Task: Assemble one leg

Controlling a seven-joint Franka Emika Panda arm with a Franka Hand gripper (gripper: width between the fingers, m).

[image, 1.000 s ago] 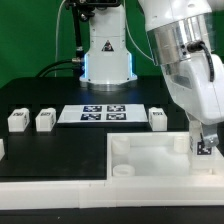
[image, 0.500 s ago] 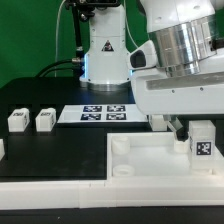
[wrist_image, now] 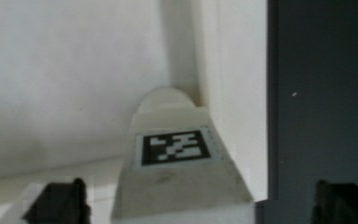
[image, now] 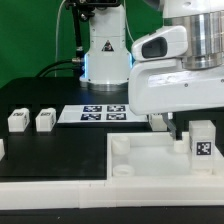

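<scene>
End effector (wrist_image: 201,200) first: its two dark fingertips (wrist_image: 55,202) stand wide apart and grip nothing, with the leg (wrist_image: 179,150) between them in the wrist view but clear of both. A second ago those fingers were down around that leg at the tray's corner; half a second ago they had let go and come up, and now the arm (image: 180,80) has climbed a little further, its white body filling the upper part of the exterior view's right.

Below it, the black bench (image: 60,150) carries everything. The big white tray (image: 160,160) lies at the front, toward the exterior view's right. Behind it, flat on the bench, is the marker board (image: 105,113). The leg (image: 203,140) stands upright on its own at the tray's near corner on the exterior view's right, its square tag facing the camera. Two other legs (image: 17,121) sit side by side on the bench at the exterior view's left, well apart from the tray.

My reading: the release means the leg is placed and stays up unaided, so this step looks nearly done. How firmly it sits in its socket cannot be told
</scene>
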